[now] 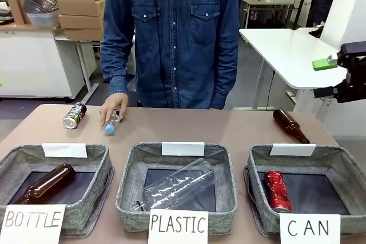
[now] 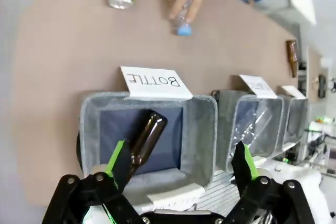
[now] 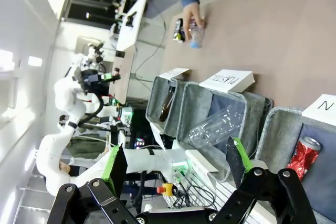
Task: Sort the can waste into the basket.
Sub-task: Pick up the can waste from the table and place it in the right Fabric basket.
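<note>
Left fingers [image 2: 116,157] spread empty above BOTTLE bin [image 2: 200,129], right fingers [image 3: 234,157] spread empty, held high, person's hand [image 1: 112,106] on clear bottle [image 1: 112,123]

red can [image 1: 277,190]: dented, lying in CAN basket [image 1: 343,164] | dark can [image 1: 74,115]: lying on table [image 1: 229,127], far left

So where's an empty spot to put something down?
The biggest bare patch of table is the middle, between the person's hand and the brown bottle, beyond the PLASTIC bin. The CAN basket has open floor beside the red can. The far left is crowded: dark can, hand and small bottle sit close together.
</note>
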Controlling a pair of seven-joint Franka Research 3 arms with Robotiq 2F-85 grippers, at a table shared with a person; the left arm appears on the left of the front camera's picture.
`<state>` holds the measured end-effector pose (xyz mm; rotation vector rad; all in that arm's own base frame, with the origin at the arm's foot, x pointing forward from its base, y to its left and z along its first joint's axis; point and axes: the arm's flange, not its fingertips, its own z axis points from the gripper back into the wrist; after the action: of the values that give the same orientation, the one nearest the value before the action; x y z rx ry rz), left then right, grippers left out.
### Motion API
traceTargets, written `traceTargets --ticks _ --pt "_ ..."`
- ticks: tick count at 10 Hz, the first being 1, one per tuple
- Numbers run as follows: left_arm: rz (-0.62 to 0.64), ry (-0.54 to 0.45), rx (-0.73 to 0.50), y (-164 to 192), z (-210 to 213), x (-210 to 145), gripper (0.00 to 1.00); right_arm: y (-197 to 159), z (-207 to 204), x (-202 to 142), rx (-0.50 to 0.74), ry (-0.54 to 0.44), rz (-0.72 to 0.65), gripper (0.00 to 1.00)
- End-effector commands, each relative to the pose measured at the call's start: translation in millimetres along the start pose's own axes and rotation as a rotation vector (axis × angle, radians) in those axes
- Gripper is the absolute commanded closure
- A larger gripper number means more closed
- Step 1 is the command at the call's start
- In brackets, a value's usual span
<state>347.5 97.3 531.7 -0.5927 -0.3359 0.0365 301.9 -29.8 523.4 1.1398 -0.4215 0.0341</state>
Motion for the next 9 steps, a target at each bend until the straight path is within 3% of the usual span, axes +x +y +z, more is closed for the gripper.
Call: traceTargets --ticks 1,3,4,6,7,9 --pt "-0.046 0.061 0.003 9 -37 54 0.00 1 2 1 -0.008 0.010 0.015 0.00" --pt "0.011 0.093 -0.006 33 -71 97 0.00 1 2 1 -0.008 0.010 0.015 0.00" --pt "0.034 0.173 -0.154 37 -48 92 0.00 1 2 1 -0.008 0.010 0.015 0.00" --pt "-0.042 0.068 -0.416 63 64 33 0.00 1 2 1 -0.008 0.010 0.015 0.00" --pt "-0.024 0.002 -0.463 82 90 8 0.00 1 2 1 -0.008 0.010 0.015 0.00" --pt "0.013 -0.040 -0.492 96 93 -12 0.00 1 2 1 -0.008 0.010 0.015 0.00"
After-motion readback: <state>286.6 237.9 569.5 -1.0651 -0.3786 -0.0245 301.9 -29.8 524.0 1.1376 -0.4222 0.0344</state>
